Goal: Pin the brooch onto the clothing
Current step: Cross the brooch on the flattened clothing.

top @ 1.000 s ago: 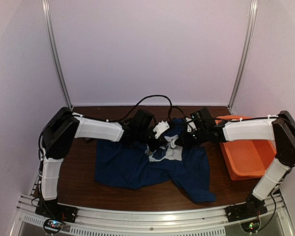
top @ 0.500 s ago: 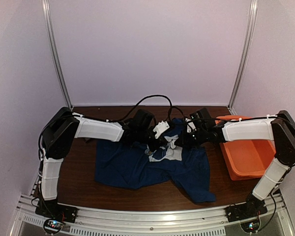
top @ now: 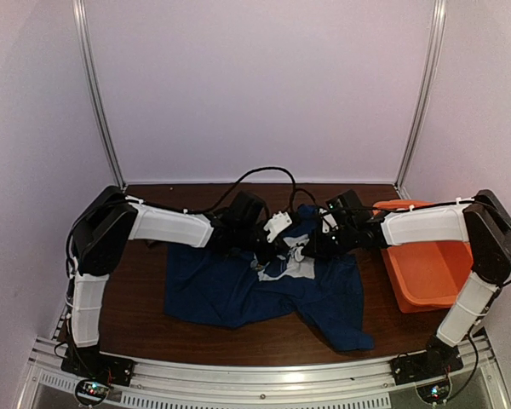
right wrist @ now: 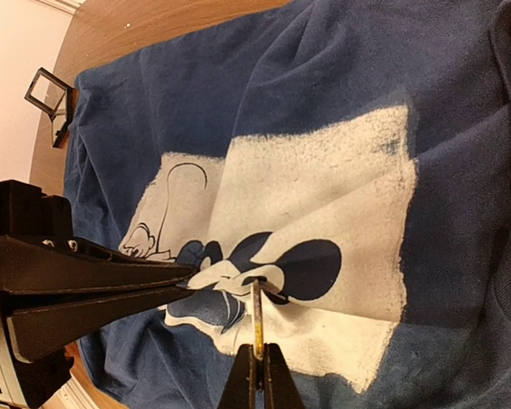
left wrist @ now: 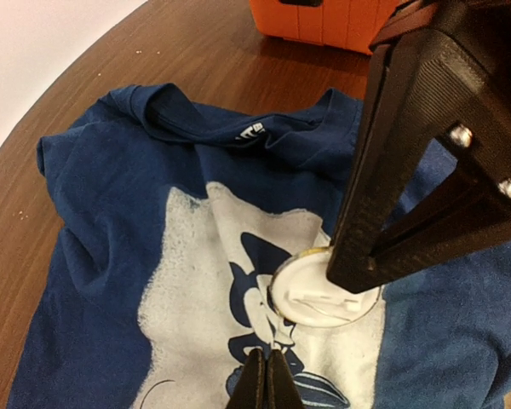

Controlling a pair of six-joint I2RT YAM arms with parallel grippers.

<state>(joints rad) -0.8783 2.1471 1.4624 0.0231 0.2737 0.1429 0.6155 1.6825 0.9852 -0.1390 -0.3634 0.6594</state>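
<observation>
Pale lilac walls close round a dark brown wooden table [top: 136, 315]. On the left, the left pincer [left wrist: 268, 388] is fully closed and, as far as the wrist views show, nips a small raised fold of the white rectangular chest print [left wrist: 196, 281] on the navy blue short-sleeved T-shirt [top: 213, 294], which lies spread and rumpled at mid-table; this arm has not visibly shifted over the last second. Just right of that fold, against the print, is the small round brooch [left wrist: 307, 298], pale-faced with a thin yellowish rim; it is gripped edge-on in the right pincer [right wrist: 257, 375], whose jaws are clamped tight on it. The change on this side is slight: the right arm has barely moved, holding the brooch up to the pinched cloth. I judge this to be the pin being fed into the fold, so the fastening is under way but not finished; the pin itself is too small to make out. Further right, the orange plastic tub [top: 426, 273] stands well apart, uninvolved.
</observation>
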